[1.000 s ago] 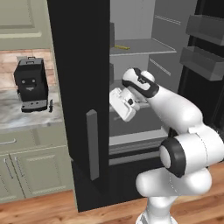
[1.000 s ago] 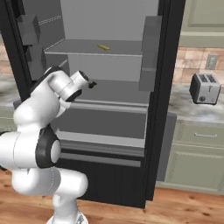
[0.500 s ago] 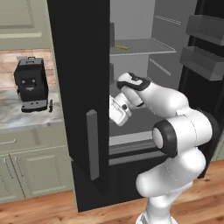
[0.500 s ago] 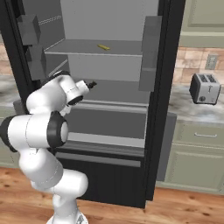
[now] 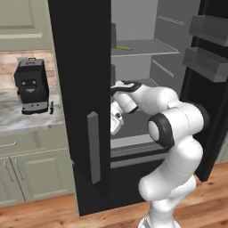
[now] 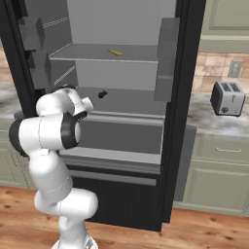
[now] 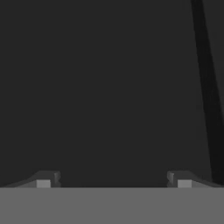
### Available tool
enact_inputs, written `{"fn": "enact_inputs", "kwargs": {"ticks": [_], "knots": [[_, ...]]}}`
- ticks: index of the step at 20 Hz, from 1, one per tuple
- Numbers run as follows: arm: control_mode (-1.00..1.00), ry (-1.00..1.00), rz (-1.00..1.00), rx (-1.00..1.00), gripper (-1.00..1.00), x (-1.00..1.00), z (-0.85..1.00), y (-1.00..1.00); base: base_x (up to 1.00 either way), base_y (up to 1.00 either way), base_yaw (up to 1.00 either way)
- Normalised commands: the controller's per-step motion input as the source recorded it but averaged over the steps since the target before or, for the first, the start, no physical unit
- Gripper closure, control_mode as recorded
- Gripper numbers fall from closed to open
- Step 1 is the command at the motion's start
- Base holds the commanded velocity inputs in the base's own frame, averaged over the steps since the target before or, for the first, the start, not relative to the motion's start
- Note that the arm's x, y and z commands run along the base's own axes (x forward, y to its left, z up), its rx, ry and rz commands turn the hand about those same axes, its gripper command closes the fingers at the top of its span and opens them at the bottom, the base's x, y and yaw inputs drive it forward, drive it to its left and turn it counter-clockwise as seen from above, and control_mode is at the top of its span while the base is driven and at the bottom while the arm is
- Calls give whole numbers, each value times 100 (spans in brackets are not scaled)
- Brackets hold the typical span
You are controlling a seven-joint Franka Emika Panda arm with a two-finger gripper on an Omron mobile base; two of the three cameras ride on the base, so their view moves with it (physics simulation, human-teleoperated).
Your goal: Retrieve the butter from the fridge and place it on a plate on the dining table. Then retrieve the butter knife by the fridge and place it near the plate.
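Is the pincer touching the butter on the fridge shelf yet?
Apart. In the right base view the butter lies on the upper shelf, while the open, empty pincer is well below it, by the dark door.

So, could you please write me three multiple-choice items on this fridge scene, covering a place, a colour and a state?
1. Where does the butter lie?
A. on the upper shelf inside the fridge
B. in the fridge's bottom drawer
C. on the counter beside the toaster

2. What colour is the coffee machine?
A. white
B. black
C. pale green

3. How does the gripper stand?
A. shut on the butter
B. shut on nothing
C. open and holding nothing

Answers:
1 A: the yellow stick rests on the upper grey shelf.
2 B: it stands dark on the marble counter left of the fridge.
3 C: the hand view shows both fingertips wide apart with nothing between them.
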Motion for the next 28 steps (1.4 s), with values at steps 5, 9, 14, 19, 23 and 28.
{"fn": "enact_inputs", "kwargs": {"ticks": [5, 9, 14, 19, 23, 28], "knots": [[-100, 2, 0, 1, -100, -24, -27, 68, 0, 0, 0], [-100, 0, -2, 0, -100, -29, -13, 73, 0, 0, 0], [-100, 0, -13, 0, -100, -25, -4, 35, 0, 0, 0], [-100, 0, -13, 0, -100, -16, 0, 3, 0, 0, 0], [-100, 3, -15, -2, -100, -4, -2, -9, 0, 0, 0], [-100, 0, -3, -21, -100, 0, -6, -79, 0, 0, 0]]}}
